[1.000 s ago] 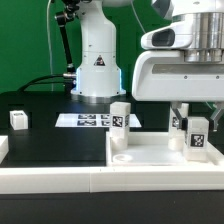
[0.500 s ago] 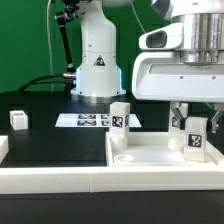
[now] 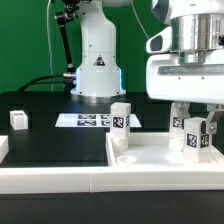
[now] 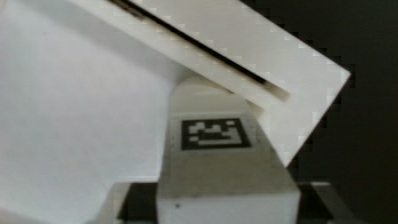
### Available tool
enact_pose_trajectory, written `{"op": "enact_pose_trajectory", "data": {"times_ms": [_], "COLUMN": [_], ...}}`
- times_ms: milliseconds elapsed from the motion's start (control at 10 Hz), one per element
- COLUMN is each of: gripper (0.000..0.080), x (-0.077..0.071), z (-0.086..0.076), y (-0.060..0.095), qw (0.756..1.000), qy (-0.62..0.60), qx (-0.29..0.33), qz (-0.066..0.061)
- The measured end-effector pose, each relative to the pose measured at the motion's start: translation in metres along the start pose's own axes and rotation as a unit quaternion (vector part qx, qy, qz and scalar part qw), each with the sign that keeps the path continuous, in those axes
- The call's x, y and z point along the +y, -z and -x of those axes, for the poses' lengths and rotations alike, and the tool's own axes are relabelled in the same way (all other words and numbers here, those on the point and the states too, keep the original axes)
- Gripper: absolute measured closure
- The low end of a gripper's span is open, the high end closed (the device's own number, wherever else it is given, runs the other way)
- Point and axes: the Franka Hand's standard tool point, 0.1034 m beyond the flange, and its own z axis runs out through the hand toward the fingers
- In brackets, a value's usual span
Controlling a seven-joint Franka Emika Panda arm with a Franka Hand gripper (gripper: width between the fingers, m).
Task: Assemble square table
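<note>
Bench (image 3: 45,140), black, carries one loose leg (image 3: 17,119) lying alone, well apart from the end effector (image 3: 197,130) toward the exterior view's left; it has not moved since a second ago. Nearer the end effector, the marker board (image 3: 92,120) lies flat, also unchanged. Next comes the tabletop (image 3: 150,152), a white square tray lying behind the low border wall (image 3: 55,180), with a standing leg (image 3: 120,122) upright in its corner on the far side from the end effector. A third leg (image 3: 178,124), partly hidden, stands just beside the end effector. The end effector is pinching the held leg (image 3: 197,142) upright over the tabletop's corner at the exterior view's right. Compared with a second ago, the arm's white housing has shifted toward the exterior view's right, while the held leg sits in about the same spot. In the wrist view the end effector (image 4: 222,200) clamps the held leg (image 4: 217,135) from both sides, above the tabletop (image 4: 71,100).
</note>
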Motion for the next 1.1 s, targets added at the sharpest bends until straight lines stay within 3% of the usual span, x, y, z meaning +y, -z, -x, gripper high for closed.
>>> {"op": "enact_pose_trajectory", "data": {"times_ms": [500,1000,1100], "gripper": [0.0509,0.0509,0.0289], "x": [0.0008,0.0007,0.0022], "z": [0.0014,0.0021,0.0029], "y": [0.0,-0.0003,0.0001], "qw": [0.977,0.98,0.986], "qy": [-0.213,-0.197,-0.162], "qx": [-0.02,-0.021,-0.027], "qz": [0.0,-0.001,0.01]}}
